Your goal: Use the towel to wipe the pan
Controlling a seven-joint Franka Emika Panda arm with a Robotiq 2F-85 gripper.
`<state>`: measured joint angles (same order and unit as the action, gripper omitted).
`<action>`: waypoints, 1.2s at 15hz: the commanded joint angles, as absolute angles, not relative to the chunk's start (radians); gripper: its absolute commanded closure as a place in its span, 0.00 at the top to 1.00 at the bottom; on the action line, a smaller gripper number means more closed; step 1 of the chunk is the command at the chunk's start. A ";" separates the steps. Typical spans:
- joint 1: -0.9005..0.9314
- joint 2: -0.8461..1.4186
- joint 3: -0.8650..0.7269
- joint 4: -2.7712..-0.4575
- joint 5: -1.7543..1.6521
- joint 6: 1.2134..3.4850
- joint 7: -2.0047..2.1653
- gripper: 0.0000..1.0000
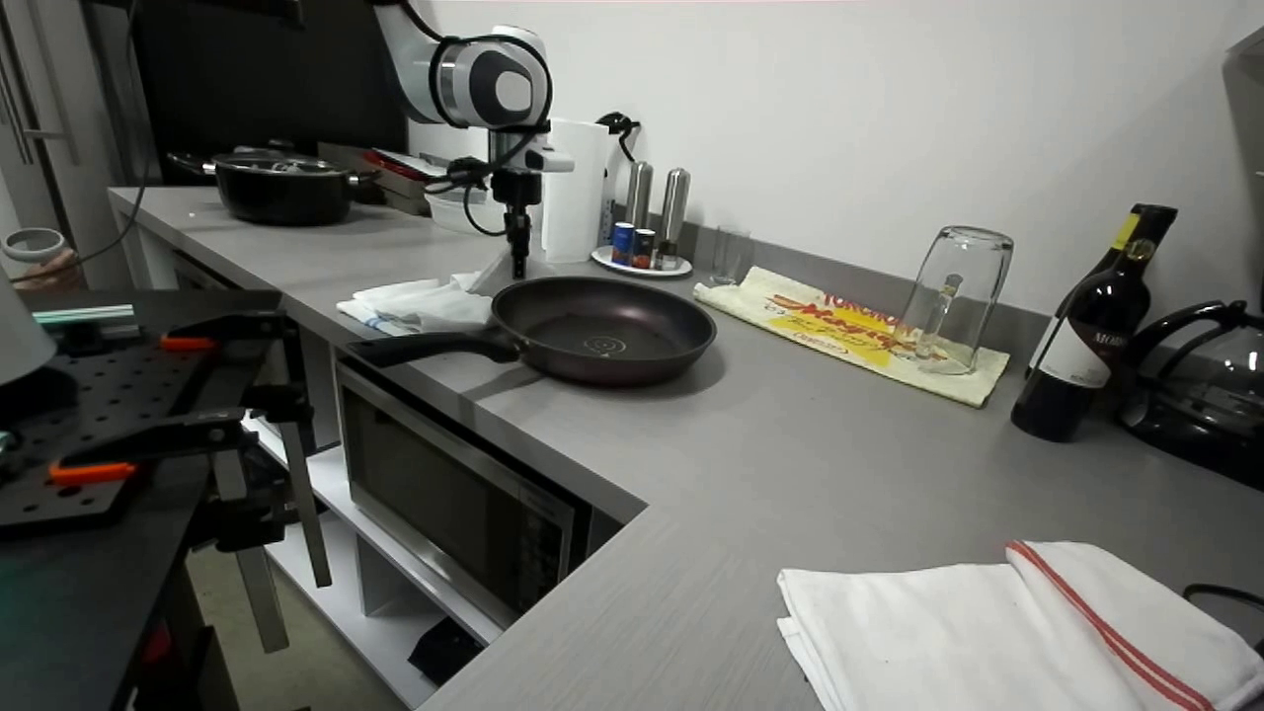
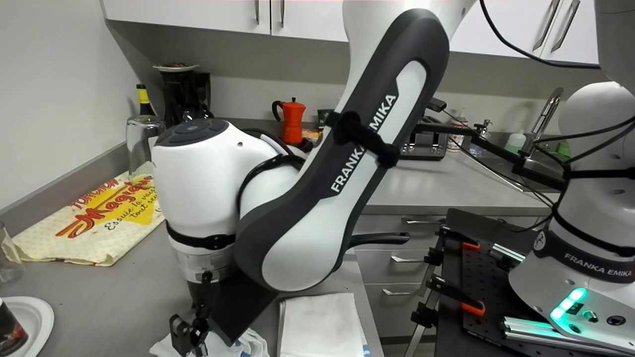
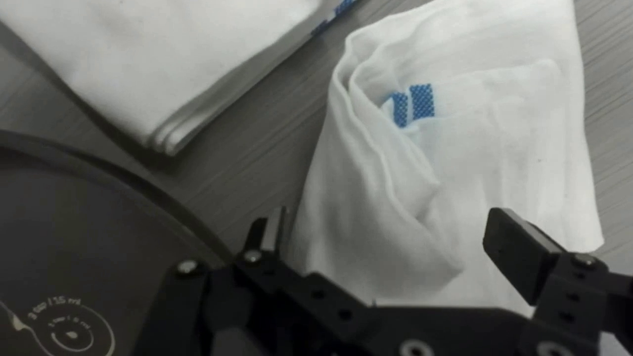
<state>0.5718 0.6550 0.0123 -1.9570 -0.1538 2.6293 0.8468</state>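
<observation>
A dark frying pan (image 1: 612, 341) sits on the counter, its handle pointing over the front edge. It shows at the lower left of the wrist view (image 3: 59, 237); in an exterior view the arm hides most of it, leaving its handle (image 2: 379, 239). A rumpled white towel with blue stripes (image 1: 425, 306) lies beside the pan; it fills the right of the wrist view (image 3: 474, 148). My gripper (image 3: 388, 237) is open above this towel, fingers wide apart, with loose folds between them. In an exterior view the gripper (image 1: 518, 262) points down close behind the pan. I cannot tell whether the fingertips touch the cloth.
A second, folded white towel (image 3: 163, 59) lies beside the rumpled one. A red-striped towel (image 1: 987, 632) lies at the near corner. A yellow cloth (image 1: 839, 331) holds an upturned glass pitcher (image 1: 953, 296). A wine bottle (image 1: 1086, 326), paper roll (image 1: 576, 193) and shaker plate (image 1: 642, 264) stand along the wall.
</observation>
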 commanded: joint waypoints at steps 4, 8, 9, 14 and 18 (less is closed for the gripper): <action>0.588 0.724 -0.002 -1.892 -0.150 2.641 0.858 0.75; 0.583 0.738 0.016 -1.880 -0.132 2.638 0.849 0.51; 0.583 0.738 0.017 -1.880 -0.131 2.636 0.849 0.42; 0.571 0.708 0.030 -1.920 -0.113 2.635 0.846 0.04; 0.560 0.619 0.043 -2.014 -0.077 2.626 0.856 0.02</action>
<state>0.5709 0.7073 0.0249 -1.9214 -0.1152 2.6295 0.8468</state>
